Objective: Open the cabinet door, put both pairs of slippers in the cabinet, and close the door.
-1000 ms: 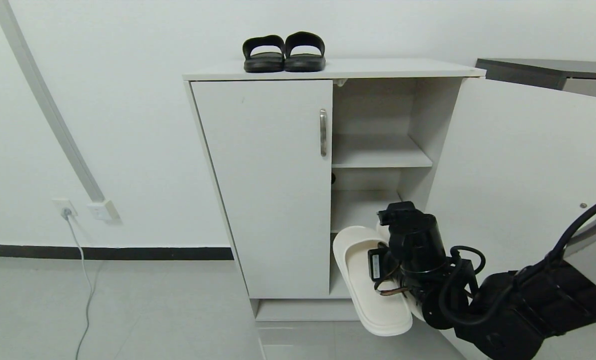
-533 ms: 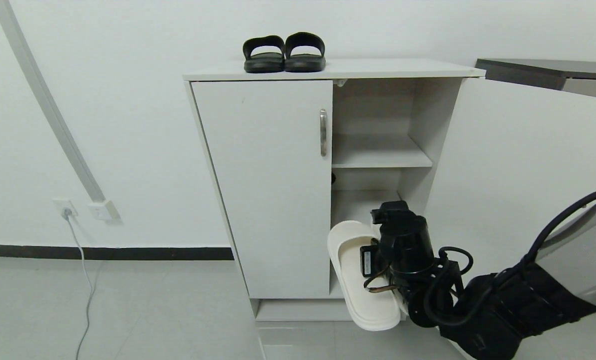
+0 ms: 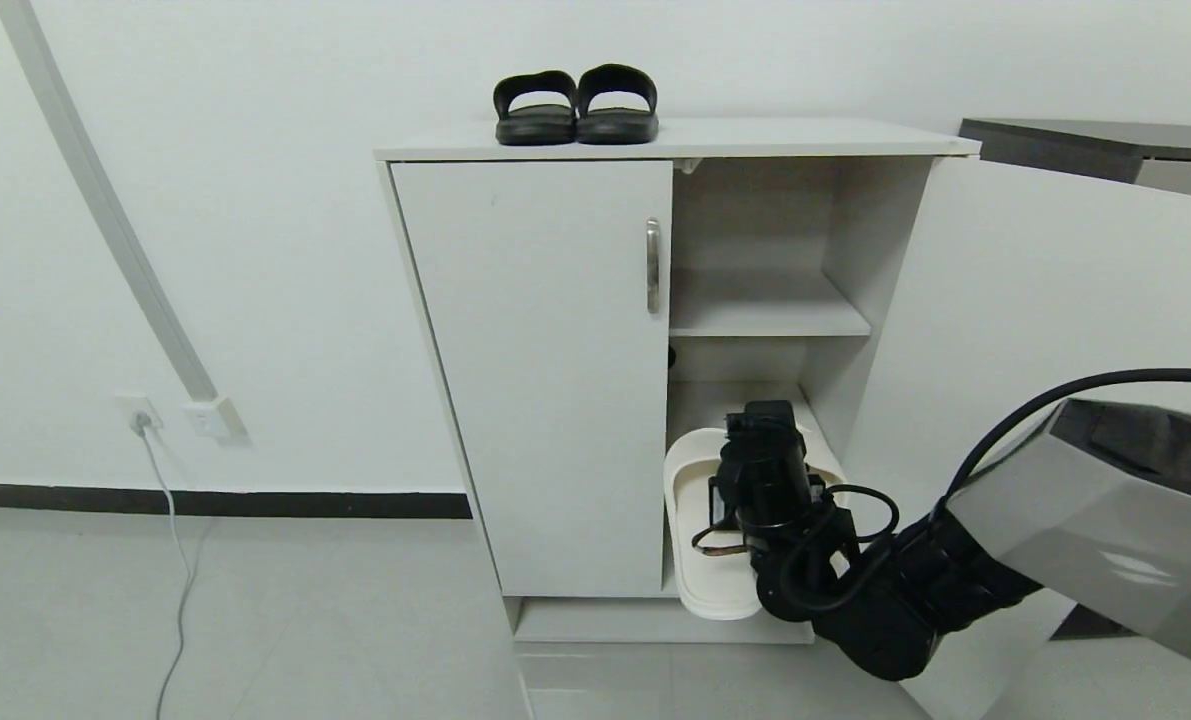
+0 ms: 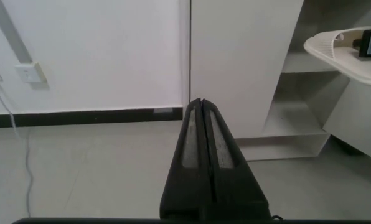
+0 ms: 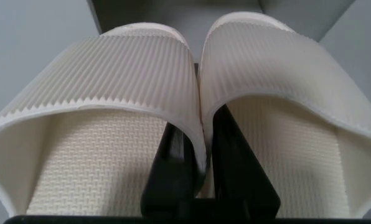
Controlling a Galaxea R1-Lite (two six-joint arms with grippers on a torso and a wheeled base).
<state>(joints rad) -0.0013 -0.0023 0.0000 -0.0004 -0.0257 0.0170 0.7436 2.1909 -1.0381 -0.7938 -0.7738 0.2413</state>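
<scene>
The white slippers [image 3: 693, 565] (in the right jaws) have moved closer to the cabinet [image 3: 545, 380]

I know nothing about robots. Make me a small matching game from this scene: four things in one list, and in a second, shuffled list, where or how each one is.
Things
1. black slippers
2. white slippers
3. left door
4. right door

Places and states
A. swung open
B. held in the right gripper, at the lower opening
C. on top of the cabinet
D. shut

Pairs: 1-C, 2-B, 3-D, 4-A
</scene>
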